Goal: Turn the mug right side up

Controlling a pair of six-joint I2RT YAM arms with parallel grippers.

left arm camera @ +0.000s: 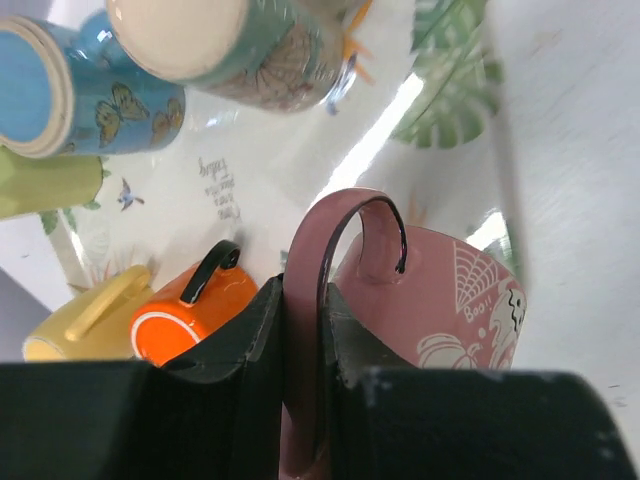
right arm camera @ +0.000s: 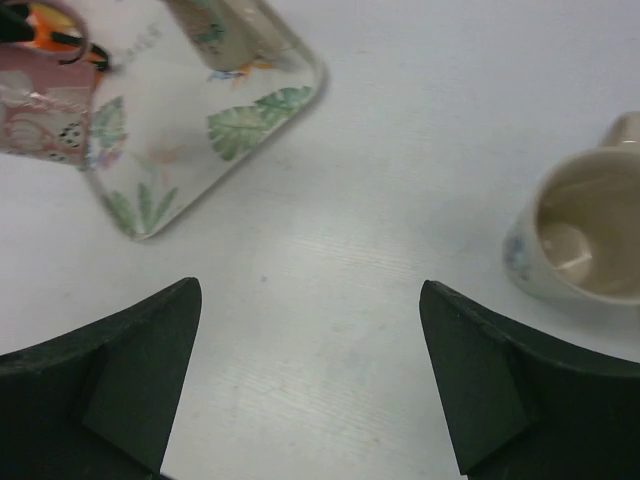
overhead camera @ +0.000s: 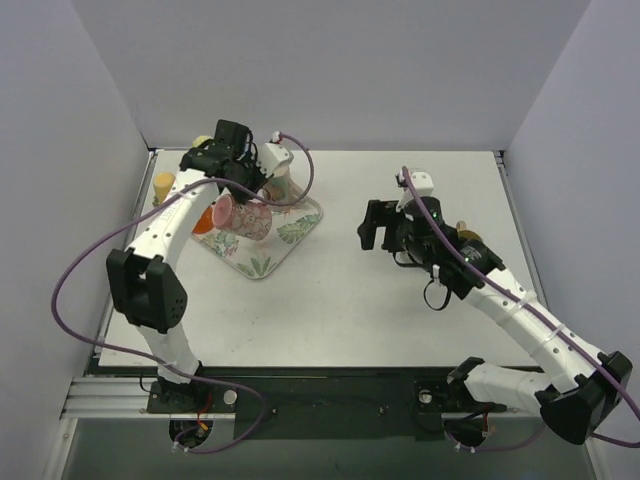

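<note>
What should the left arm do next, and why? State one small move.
The left gripper is shut on the handle of the pink mug, which lies sideways over the tray, mouth not yet up. So probably roll that wrist to bring the mouth upward, slowly, since the orange mug sits close beside it.

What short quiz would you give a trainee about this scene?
1. True or false: the right tool is shut.
2. The left tool holds the pink mug by: A its rim, B its handle, C its base.
3. Fill in: in the left wrist view, the small black handle beside the pink mug belongs to the ____ mug.
Key: 1 false, it stands open. 2 B. 3 orange mug.
</note>
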